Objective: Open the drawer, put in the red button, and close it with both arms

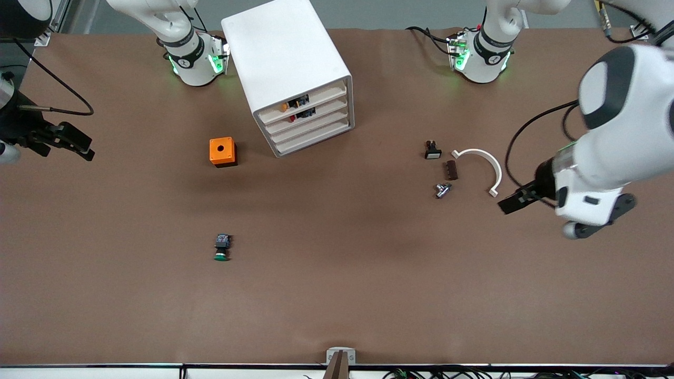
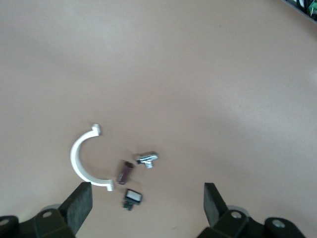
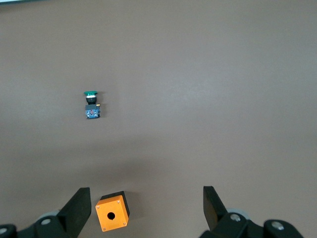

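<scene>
Covering the frame, a brown matte table (image 1: 337, 295) carries a white box cabinet (image 1: 292, 73) at upper centre; both black two-finger grippers, left gripper (image 2: 147, 206) and right gripper (image 3: 147, 208), hover spread, empty.

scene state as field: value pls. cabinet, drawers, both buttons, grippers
cabinet: white box, four drawers, all shut
top drawer: holds an orange-and-blue part
second drawer: holds the red button
green button: on the table, nearer the front camera than the orange box
left gripper: jaws open, over the table by the white clip
right gripper: jaws open, above the table
task: appears done
</scene>
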Robot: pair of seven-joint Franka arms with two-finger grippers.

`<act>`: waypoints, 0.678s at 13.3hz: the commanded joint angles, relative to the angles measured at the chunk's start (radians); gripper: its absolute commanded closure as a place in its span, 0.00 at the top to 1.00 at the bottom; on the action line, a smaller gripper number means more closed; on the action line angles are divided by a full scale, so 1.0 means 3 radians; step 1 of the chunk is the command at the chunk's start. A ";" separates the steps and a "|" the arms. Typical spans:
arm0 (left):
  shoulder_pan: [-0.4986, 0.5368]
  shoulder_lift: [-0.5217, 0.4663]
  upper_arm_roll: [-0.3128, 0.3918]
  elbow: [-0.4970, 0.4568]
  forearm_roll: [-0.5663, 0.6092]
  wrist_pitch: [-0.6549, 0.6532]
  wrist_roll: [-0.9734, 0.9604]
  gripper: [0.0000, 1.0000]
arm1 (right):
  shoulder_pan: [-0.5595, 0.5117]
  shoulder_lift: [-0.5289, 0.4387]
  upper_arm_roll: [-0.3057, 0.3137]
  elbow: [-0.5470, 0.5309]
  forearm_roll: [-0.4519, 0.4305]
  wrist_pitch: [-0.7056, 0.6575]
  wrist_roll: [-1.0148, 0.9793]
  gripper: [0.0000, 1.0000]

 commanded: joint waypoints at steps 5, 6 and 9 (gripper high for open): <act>0.0238 -0.0611 -0.0115 -0.0392 0.0277 -0.0220 0.0675 0.99 | -0.0056 -0.0066 0.0041 -0.0057 -0.0025 0.0037 -0.0024 1.00; 0.0375 -0.0703 -0.0262 -0.0515 0.0277 -0.0149 0.0742 0.99 | -0.0061 -0.0061 0.0041 -0.0057 -0.0025 0.0037 -0.0024 1.00; 0.0984 -0.0903 -0.0993 -0.0741 0.0496 -0.0117 0.0758 0.99 | -0.0086 -0.0066 0.0025 -0.0047 0.0000 0.0042 -0.0029 1.00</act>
